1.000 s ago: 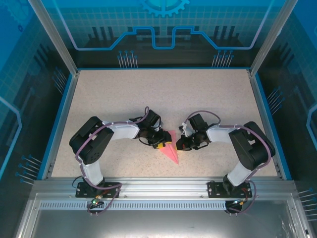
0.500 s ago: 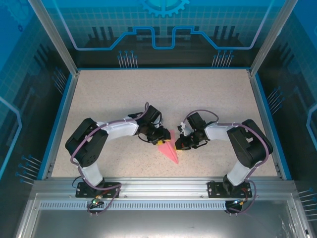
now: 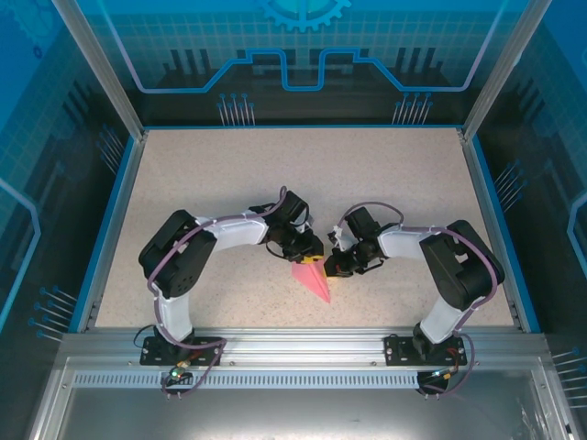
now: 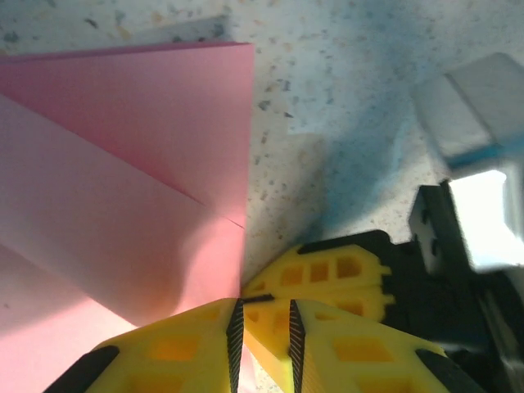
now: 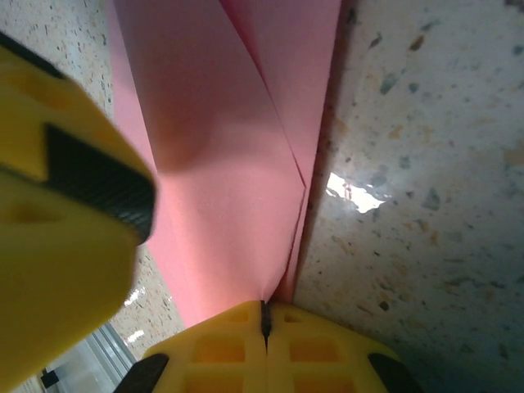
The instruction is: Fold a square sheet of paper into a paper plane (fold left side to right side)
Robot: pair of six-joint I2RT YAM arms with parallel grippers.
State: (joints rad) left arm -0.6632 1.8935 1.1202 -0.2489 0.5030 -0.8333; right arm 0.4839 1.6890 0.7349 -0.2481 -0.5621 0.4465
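The square sheet of paper (image 3: 312,279) is pink and folded into a pointed shape. It lies flat at the near middle of the table with its tip toward the front. My right gripper (image 3: 332,269) is at its right edge. In the right wrist view its jaws (image 5: 264,315) are shut, with the paper (image 5: 229,164) pinched in the seam. My left gripper (image 3: 314,258) is at the wide far end. In the left wrist view its jaws (image 4: 262,336) stand a narrow gap apart at the edge of the paper (image 4: 123,164), close to the right gripper's yellow fingers (image 4: 327,274).
The speckled table (image 3: 275,174) stretches away behind the two grippers. A blue rim (image 3: 112,220) and glass walls bound it. An aluminium rail (image 3: 293,344) with the arm bases runs along the near edge.
My left gripper has moved right to the paper's wide end, and its jaws have narrowed. The right gripper has stayed in place, still holding the paper.
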